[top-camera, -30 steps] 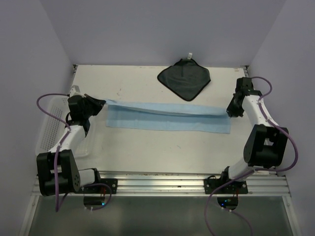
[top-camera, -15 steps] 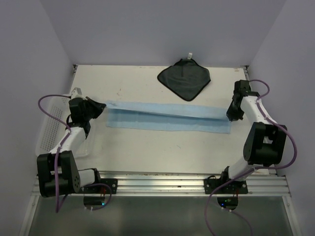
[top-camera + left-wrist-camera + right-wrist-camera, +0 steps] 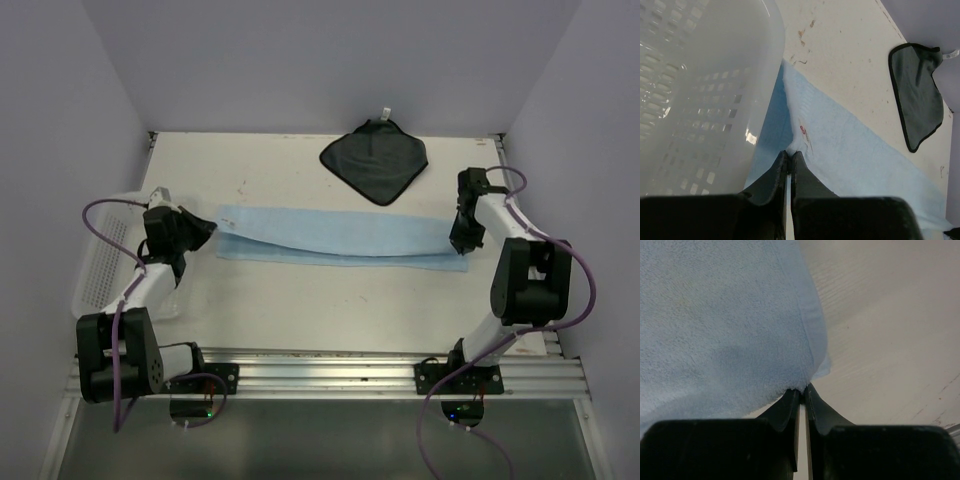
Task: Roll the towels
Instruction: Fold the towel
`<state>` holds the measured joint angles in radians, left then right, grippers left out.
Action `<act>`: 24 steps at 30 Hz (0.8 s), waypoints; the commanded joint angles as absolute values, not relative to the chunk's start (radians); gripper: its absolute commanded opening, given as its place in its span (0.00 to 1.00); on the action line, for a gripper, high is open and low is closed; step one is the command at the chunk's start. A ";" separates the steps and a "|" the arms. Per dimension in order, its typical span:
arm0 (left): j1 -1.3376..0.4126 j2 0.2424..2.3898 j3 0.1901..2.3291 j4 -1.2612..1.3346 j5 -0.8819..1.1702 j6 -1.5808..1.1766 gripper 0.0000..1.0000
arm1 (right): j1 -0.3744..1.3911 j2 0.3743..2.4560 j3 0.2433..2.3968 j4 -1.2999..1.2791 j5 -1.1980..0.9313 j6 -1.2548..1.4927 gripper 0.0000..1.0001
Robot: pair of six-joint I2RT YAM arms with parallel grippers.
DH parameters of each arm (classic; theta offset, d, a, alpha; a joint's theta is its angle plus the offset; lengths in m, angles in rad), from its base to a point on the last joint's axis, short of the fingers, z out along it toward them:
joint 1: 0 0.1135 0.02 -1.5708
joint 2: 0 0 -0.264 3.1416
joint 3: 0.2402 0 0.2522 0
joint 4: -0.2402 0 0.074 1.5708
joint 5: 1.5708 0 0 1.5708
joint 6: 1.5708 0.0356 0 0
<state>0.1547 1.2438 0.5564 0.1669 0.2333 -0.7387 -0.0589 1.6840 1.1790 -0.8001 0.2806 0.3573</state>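
Observation:
The light blue towel [image 3: 335, 238] lies as a long folded strip across the middle of the table. My left gripper [image 3: 210, 227] is shut on its left end; the left wrist view shows the black fingertips [image 3: 790, 156] pinching the blue towel [image 3: 850, 150]. My right gripper [image 3: 455, 240] is shut on its right end; the right wrist view shows the tips [image 3: 803, 390] clamped on the towel [image 3: 720, 325] corner. The dark grey towel [image 3: 374, 160] lies flat at the back with its white tag [image 3: 383, 112], and it also shows in the left wrist view [image 3: 917, 95].
A white plastic mesh basket [image 3: 105, 255] stands at the table's left edge, right beside my left arm; its wall [image 3: 705, 90] fills the left of the left wrist view. Purple walls close in the back and sides.
Both grippers have moved toward the near side with the towel ends, drawing the upper layer forward over the lower one. The right gripper also shifted left.

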 commanded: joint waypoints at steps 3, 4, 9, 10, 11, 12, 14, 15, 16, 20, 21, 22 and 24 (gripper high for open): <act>0.152 1.232 0.538 0.198 0.229 -0.700 0.00 | -0.051 1.692 1.173 -0.818 0.319 0.344 0.10; 0.152 1.230 0.540 0.195 0.226 -0.699 0.00 | -0.051 1.692 1.170 -0.818 0.319 0.344 0.10; 0.150 1.235 0.532 0.189 0.221 -0.689 0.05 | -0.044 1.704 1.166 -0.816 0.316 0.342 0.12; 0.152 1.235 0.531 0.189 0.219 -0.689 0.06 | -0.041 1.704 1.167 -0.819 0.319 0.342 0.13; 0.152 1.235 0.528 0.189 0.219 -0.689 0.06 | -0.040 1.706 1.167 -0.818 0.319 0.342 0.14; 0.152 1.235 0.528 0.189 0.219 -0.687 0.06 | -0.040 1.706 1.166 -0.819 0.319 0.342 0.15; 0.152 1.235 0.528 0.186 0.219 -0.686 0.07 | -0.037 1.706 1.169 -0.827 0.319 0.341 0.19; 0.152 1.235 0.529 0.184 0.219 -0.684 0.11 | -0.038 1.704 1.170 -0.830 0.319 0.341 0.20; 0.152 1.235 0.531 0.181 0.219 -0.684 0.13 | -0.037 1.700 1.170 -0.833 0.319 0.341 0.23; 0.152 1.232 0.535 0.178 0.225 -0.684 0.17 | -0.035 1.692 1.172 -0.842 0.318 0.339 0.29; 0.150 1.230 0.532 0.178 0.227 -0.683 0.23 | -0.035 1.692 1.173 -0.845 0.307 0.337 0.30; 0.150 1.229 0.531 0.182 0.232 -0.680 0.26 | -0.032 1.692 1.175 -0.850 0.302 0.334 0.33; 0.147 1.230 0.529 0.181 0.230 -0.676 0.32 | -0.029 1.690 1.174 -0.856 0.296 0.333 0.36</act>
